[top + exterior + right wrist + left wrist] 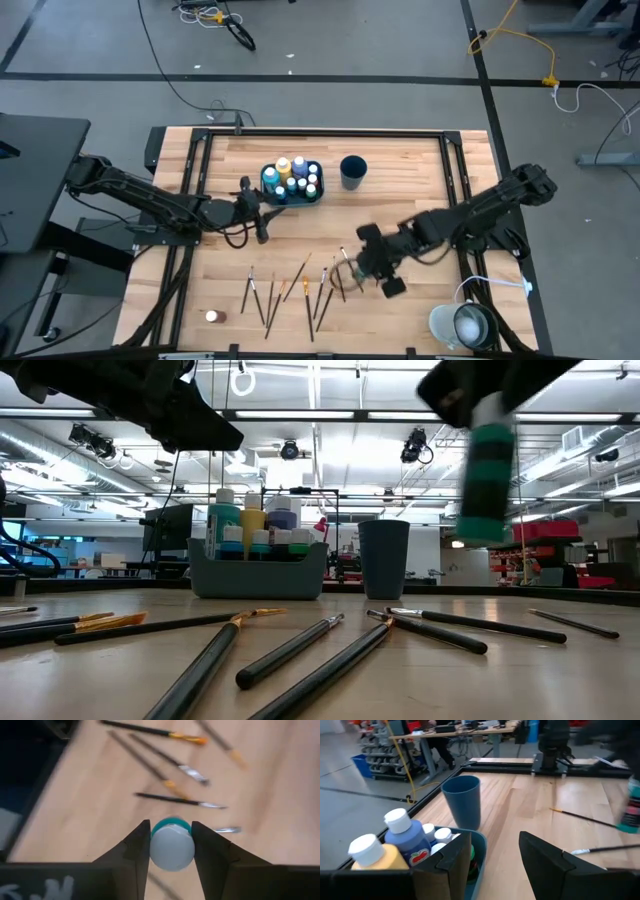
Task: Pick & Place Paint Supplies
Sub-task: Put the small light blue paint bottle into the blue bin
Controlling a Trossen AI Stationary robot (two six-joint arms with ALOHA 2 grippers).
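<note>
Lying on the near part of the table [420,160] are many thin paintbrushes [300,285], spread out. Just above them, the right gripper [171,845] squeezes a teal paint bottle [488,470] by its white cap, lifted off the wood. Farther back, the left gripper [495,860] hangs with fingers apart beside the teal tray [292,195], full of paint bottles [290,175]. A dark blue cup [353,171] stands near it.

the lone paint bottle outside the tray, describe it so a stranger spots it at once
On the wooden table, find the row of paintbrushes along the near edge. Left of them stands one small bottle, alone near the corner, unlike the bottles crowded in the teal tray.
</note>
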